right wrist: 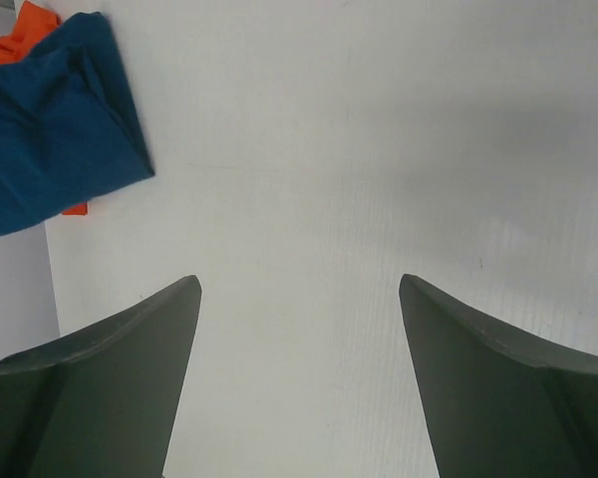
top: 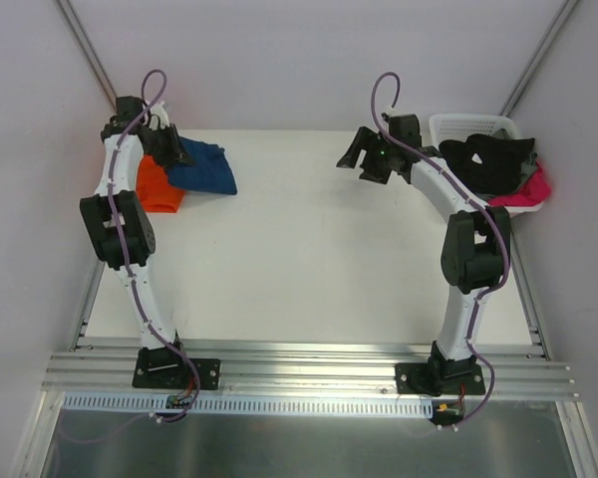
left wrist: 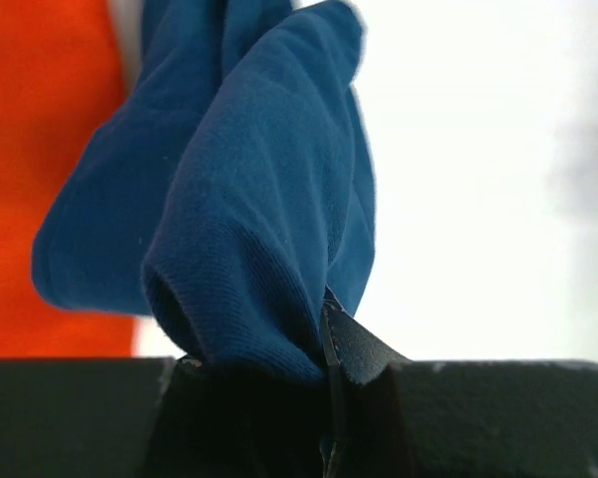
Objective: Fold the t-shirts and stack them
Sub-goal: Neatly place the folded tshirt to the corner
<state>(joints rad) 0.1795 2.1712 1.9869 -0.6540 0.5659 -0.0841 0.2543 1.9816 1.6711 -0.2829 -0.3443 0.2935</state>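
White worktop (top: 309, 249) under us, pale walls all round, and the action sits up in the far left corner. That is where we find the navy t-shirt (top: 207, 169), a soft, deep-blue bundle folded over on itself, its lower edge fanning out toward the middle of the worktop. It lies partly over the orange t-shirt (top: 159, 189), a bright, flat wedge closer to the left edge.

The left gripper (top: 169, 149) is clamped on the navy cloth. From the wrist view we see a thick rounded fold of knit fabric pinched down between the dark fingers (left wrist: 498, 418), with orange filling the frame behind it on the left. Only plain blue cloth shows; the way it is bunched hides the shirt's front, collar and sleeves. The held fold is lifted off the surface.

Over on the right, the right gripper (top: 359, 159) hangs above bare worktop near the far edge, its jaws spread wide with nothing between them. Its camera catches just a corner of the navy shirt, cut off by the frame, with slivers of orange peeking out.

At the far right corner stands a white basket (top: 468, 124) heaped with dark clothes (top: 488, 159) and a pink garment (top: 533, 189); the heap is too tangled to sort out.
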